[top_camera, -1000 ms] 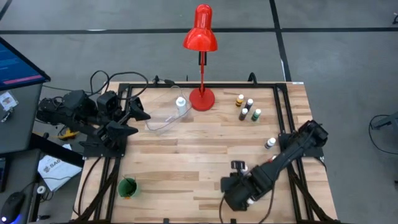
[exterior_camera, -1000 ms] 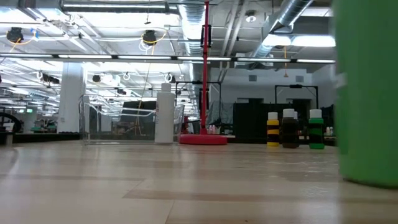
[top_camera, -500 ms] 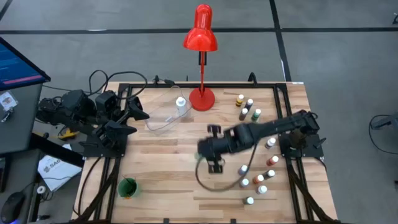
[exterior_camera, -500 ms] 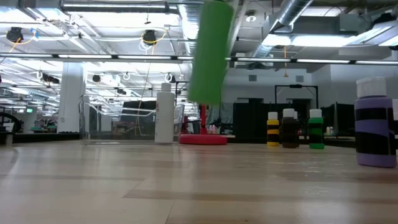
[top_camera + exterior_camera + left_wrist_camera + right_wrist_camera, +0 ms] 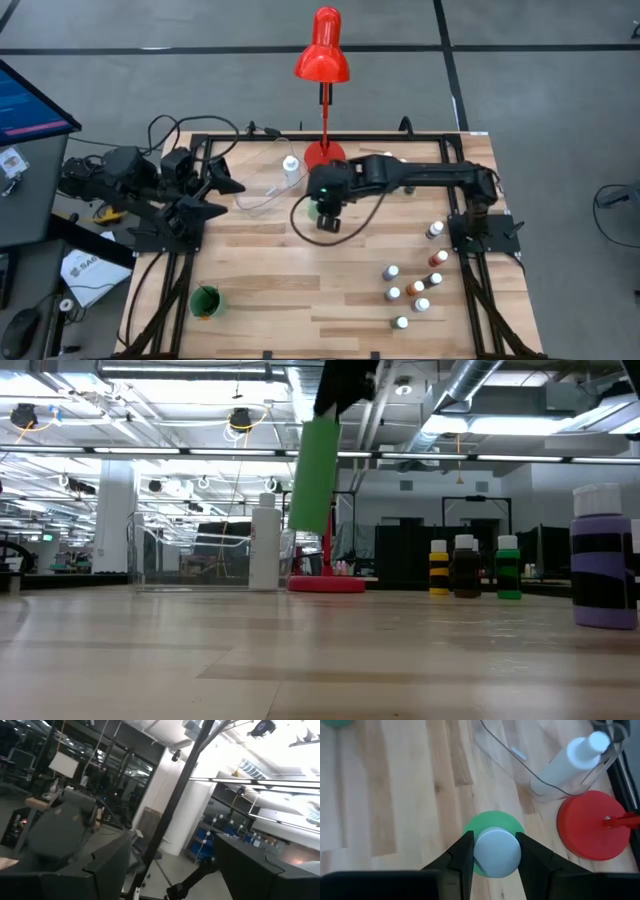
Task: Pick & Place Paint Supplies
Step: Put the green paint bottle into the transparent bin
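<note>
My right gripper (image 5: 322,208) hangs over the middle of the table, just near of the red lamp's base, shut on a small green paint bottle (image 5: 316,475) with a white cap (image 5: 492,851). A clear container (image 5: 262,192) stands to its left with a white bottle (image 5: 291,168) upright inside. More small bottles stand on their bases in two groups, one far right (image 5: 398,175) and one near right (image 5: 415,290). My left gripper (image 5: 225,190) waits open at the table's left edge. My right gripper pinches the green bottle's white cap (image 5: 492,845) between its two fingers (image 5: 462,855), coming from above and pointing down. The bottle hangs below the fingers, lifted clear of the table and slightly tilted in the low view.
The red desk lamp's base (image 5: 325,157) stands just beyond the right gripper. A green round object (image 5: 205,300) sits near the table's near left corner. Bare wood lies between the container and the near-right bottles. A purple bottle (image 5: 603,560) stands close to the low camera.
My right gripper has swung from the near right of the table, over the bottle group, up and toward the far left, ending near the lamp base and clear container. It carries the green bottle lifted clear throughout.
</note>
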`<state>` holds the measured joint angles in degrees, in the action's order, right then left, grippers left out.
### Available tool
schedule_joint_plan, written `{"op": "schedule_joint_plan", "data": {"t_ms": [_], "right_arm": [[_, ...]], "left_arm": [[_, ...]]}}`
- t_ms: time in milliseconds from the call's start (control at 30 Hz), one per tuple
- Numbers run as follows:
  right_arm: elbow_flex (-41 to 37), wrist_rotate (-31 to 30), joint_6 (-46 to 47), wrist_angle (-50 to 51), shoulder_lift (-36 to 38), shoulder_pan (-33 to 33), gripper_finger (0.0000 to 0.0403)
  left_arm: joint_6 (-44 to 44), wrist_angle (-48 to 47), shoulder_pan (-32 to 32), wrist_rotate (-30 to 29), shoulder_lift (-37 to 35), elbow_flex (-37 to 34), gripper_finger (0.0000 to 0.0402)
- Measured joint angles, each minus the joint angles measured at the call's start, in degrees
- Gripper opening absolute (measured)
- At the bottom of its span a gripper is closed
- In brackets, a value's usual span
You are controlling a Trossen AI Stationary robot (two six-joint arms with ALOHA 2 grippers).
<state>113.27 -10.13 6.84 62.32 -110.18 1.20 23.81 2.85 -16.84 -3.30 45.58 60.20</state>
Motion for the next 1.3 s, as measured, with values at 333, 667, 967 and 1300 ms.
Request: {"op": "schedule_joint_plan", "data": {"t_ms": [333,667,967,1300], "right_arm": [[-0.07,0.2,-2.43,-2.86,-7.55,-3.32,0.0112],[0.02,1.93,-2.98,-4.91,-10.26,-3.41,0.0114],[0.02,6.44,-4.01,-6.49,-9.9,-3.4,0.0214],[9.49,7.54,-5.49,-0.93,-3.56,-3.36,0.0264]], "left_arm": [[0.0,-0.38,0.09,-0.64,0.0,0.0,0.0273],[0.0,-0.4,0.07,-1.21,-0.02,0.0,0.0273],[-1.0,-0.75,0.04,-1.73,0.0,0.0,0.0273],[-3.18,-13.77,0.62,-19.79,1.15,0.0,0.0273]]}}
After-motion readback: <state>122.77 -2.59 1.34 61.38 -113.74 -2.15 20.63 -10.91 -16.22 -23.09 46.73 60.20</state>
